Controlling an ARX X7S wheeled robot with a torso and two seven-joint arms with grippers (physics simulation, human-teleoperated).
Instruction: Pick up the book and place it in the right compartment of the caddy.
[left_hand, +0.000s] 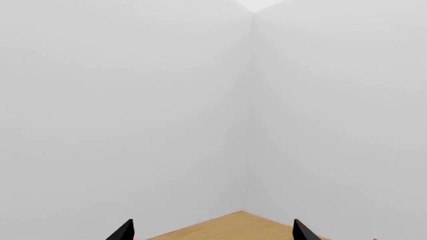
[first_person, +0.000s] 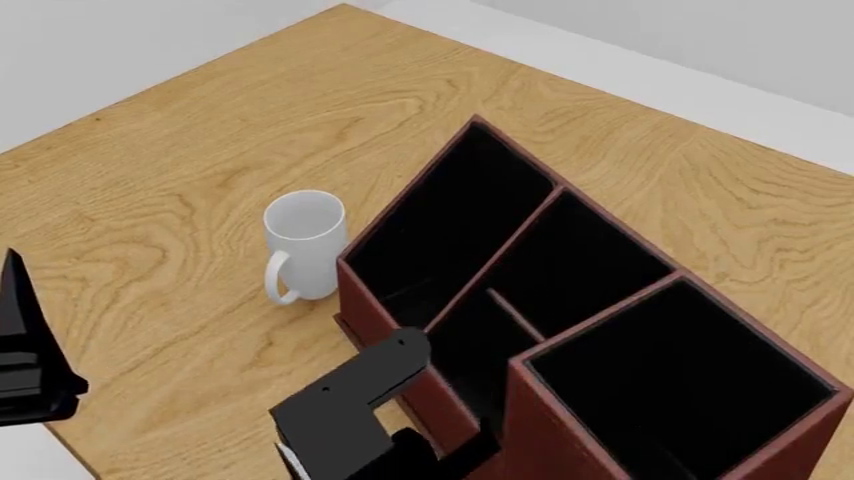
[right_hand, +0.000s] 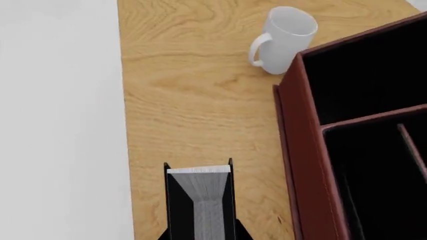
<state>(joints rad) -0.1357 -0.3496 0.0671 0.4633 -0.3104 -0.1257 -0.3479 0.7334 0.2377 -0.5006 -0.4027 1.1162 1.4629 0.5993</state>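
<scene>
Right wrist view: the book (right_hand: 200, 200) is seen pinched between the jaws of the right pincer (right_hand: 199, 172), page edges showing, lifted above the wooden desk (right_hand: 187, 90) near its edge and just beside the caddy (right_hand: 303, 165). The pick-up is judged done, while the carry to the right compartment (first_person: 681, 385), the taller-walled section at the caddy's end, and the lowering into it are left. The left pincer (left_hand: 212, 231) is held spread and empty, pointed at blank walls, and a white mug (first_person: 304, 245) is stood beside the caddy's far wall.
</scene>
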